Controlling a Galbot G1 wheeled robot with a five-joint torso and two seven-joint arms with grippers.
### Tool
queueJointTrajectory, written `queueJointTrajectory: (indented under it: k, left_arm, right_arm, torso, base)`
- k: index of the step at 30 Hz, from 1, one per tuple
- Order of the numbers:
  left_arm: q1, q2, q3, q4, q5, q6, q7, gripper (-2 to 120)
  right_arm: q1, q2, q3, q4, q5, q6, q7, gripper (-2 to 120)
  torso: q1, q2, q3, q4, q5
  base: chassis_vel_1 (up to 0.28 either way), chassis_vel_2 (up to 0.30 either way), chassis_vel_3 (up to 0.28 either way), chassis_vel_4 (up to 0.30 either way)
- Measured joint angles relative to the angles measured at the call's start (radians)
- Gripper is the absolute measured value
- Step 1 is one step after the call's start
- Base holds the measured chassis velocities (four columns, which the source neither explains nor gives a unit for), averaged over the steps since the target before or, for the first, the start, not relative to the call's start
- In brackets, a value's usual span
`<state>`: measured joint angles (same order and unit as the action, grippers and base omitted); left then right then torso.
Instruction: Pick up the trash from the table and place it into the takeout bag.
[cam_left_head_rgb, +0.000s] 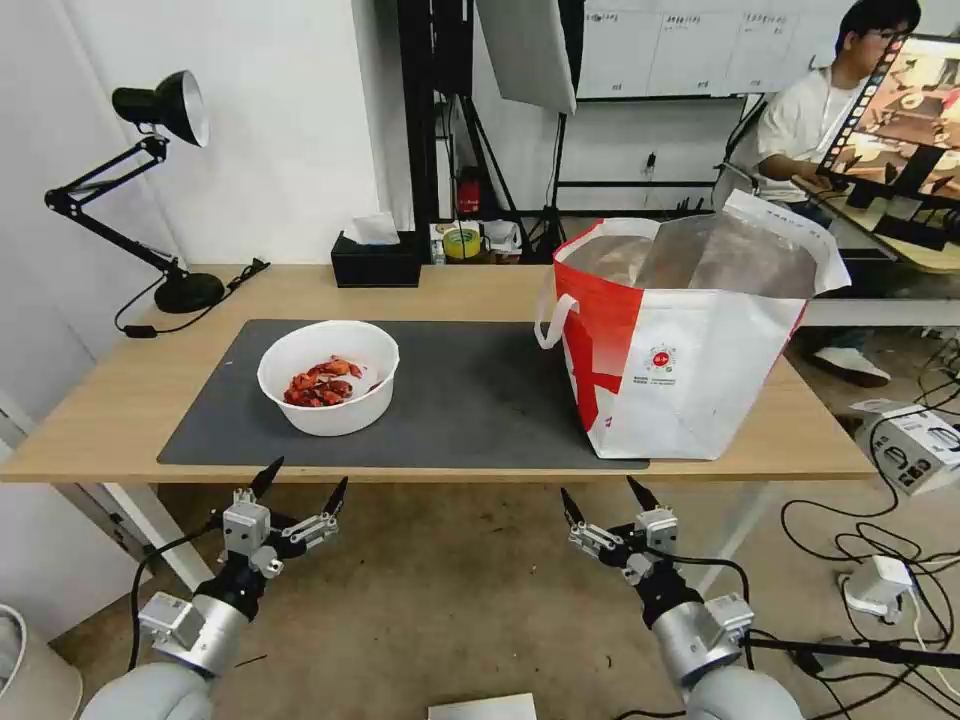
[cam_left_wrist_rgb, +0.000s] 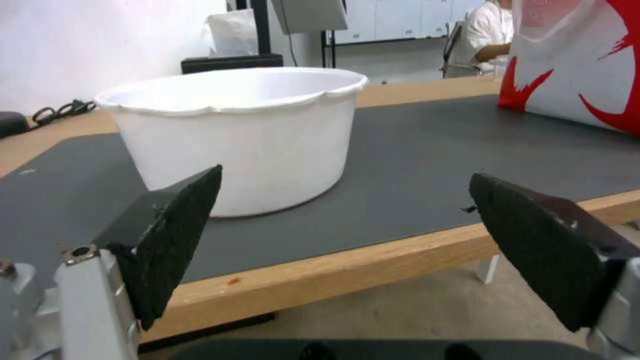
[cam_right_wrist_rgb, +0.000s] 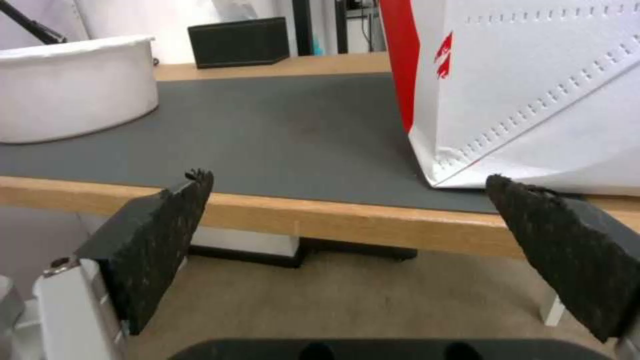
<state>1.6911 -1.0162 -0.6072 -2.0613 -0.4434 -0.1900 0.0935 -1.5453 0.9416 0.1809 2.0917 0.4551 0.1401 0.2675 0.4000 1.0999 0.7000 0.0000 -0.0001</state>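
A white round bowl (cam_left_head_rgb: 328, 377) (cam_left_wrist_rgb: 243, 135) (cam_right_wrist_rgb: 70, 85) holding red crayfish shells sits on the left half of the dark grey mat (cam_left_head_rgb: 470, 390) on the table (cam_left_head_rgb: 120, 400). The takeout bag (cam_left_head_rgb: 690, 340) (cam_left_wrist_rgb: 580, 60) (cam_right_wrist_rgb: 533, 90), white and red with silver lining, stands open on the mat's right end. My left gripper (cam_left_head_rgb: 306, 480) (cam_left_wrist_rgb: 343, 192) hangs open just before the table's front edge, in front of the bowl. My right gripper (cam_left_head_rgb: 603, 490) (cam_right_wrist_rgb: 347, 192) is open too, below the front edge, in front of the bag's left corner.
A black tissue box (cam_left_head_rgb: 376, 262) (cam_right_wrist_rgb: 239, 41) stands at the table's back edge, and a black desk lamp (cam_left_head_rgb: 150, 180) at its back left corner. Cables and boxes (cam_left_head_rgb: 915, 440) lie on the floor to the right. A person sits at another desk behind.
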Motion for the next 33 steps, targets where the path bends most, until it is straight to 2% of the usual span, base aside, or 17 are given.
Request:
queueJointTrajectory:
  k: [10, 14, 17, 21, 23, 24, 27, 28, 30, 31, 33]
  left_arm:
    - [-0.001, 0.001, -0.003, 0.003, -0.001, -0.003, 0.000, 100]
    - [-0.009, 0.013, -0.008, 0.003, -0.008, 0.003, -0.002, 100]
    - [-0.024, 0.040, -0.023, -0.005, -0.028, 0.026, -0.027, 100]
    - [-0.051, 0.089, -0.039, -0.028, -0.064, 0.080, -0.069, 100]
    - [-0.084, 0.134, -0.044, -0.046, -0.104, 0.132, -0.113, 100]
    - [-0.084, 0.134, -0.044, -0.046, -0.104, 0.132, -0.113, 100]
    - [-0.158, 0.230, -0.045, -0.062, -0.174, 0.250, -0.200, 100]
    - [-0.158, 0.230, -0.045, -0.062, -0.174, 0.250, -0.200, 100]
    - [-0.203, 0.288, -0.042, -0.061, -0.222, 0.305, -0.231, 100]
    - [-0.203, 0.288, -0.042, -0.061, -0.222, 0.305, -0.231, 100]
    - [-0.233, 0.333, -0.042, -0.053, -0.275, 0.350, -0.249, 100]
  right_arm:
    - [0.010, -0.006, 0.000, -0.001, 0.002, -0.004, 0.003, 100]
    - [0.011, -0.007, 0.000, -0.001, 0.003, -0.005, 0.003, 100]
    - [0.011, -0.007, 0.000, -0.001, 0.004, -0.005, 0.003, 100]
    - [0.011, -0.008, 0.000, -0.001, 0.004, -0.005, 0.003, 100]
    - [0.011, -0.008, 0.000, -0.001, 0.005, -0.005, 0.003, 100]
    - [0.011, -0.008, 0.000, -0.001, 0.005, -0.005, 0.003, 100]
    - [0.011, -0.008, 0.000, -0.001, 0.005, -0.006, 0.003, 100]
    - [0.011, -0.008, 0.000, -0.001, 0.005, -0.006, 0.003, 100]
    - [0.012, -0.008, 0.000, 0.000, 0.005, -0.006, 0.003, 100]
    - [0.012, -0.008, 0.000, 0.000, 0.005, -0.006, 0.003, 100]
    - [0.012, -0.008, 0.000, 0.000, 0.005, -0.006, 0.003, 100]
  torso:
    - [0.000, 0.000, 0.000, 0.0001, 0.0000]
    - [0.000, 0.000, 0.000, 0.0000, 0.0000]
    - [0.000, 0.000, 0.000, 0.0001, 0.0000]
    - [0.000, 0.000, 0.000, 0.0000, 0.0001]
    - [0.000, 0.000, 0.000, 0.0001, -0.0001]
    - [0.000, 0.000, 0.000, 0.0001, -0.0001]
    - [0.000, 0.000, 0.000, 0.0000, -0.0001]
    - [0.000, 0.000, 0.000, 0.0000, -0.0001]
    - [0.000, 0.000, 0.000, 0.0000, 0.0000]
    - [0.000, 0.000, 0.000, 0.0000, 0.0000]
    - [0.000, 0.000, 0.000, -0.0001, 0.0000]
  base:
    - [0.000, 0.000, 0.000, 0.000]
    - [0.000, 0.000, 0.000, 0.000]
    - [0.000, 0.000, 0.000, 0.000]
    - [0.000, 0.000, 0.000, 0.000]
    - [0.000, 0.000, 0.000, 0.000]
    - [0.000, 0.000, 0.000, 0.000]
    - [0.000, 0.000, 0.000, 0.000]
    - [0.000, 0.000, 0.000, 0.000]
    - [0.000, 0.000, 0.000, 0.000]
    - [0.000, 0.000, 0.000, 0.000]
    - [0.000, 0.000, 0.000, 0.000]
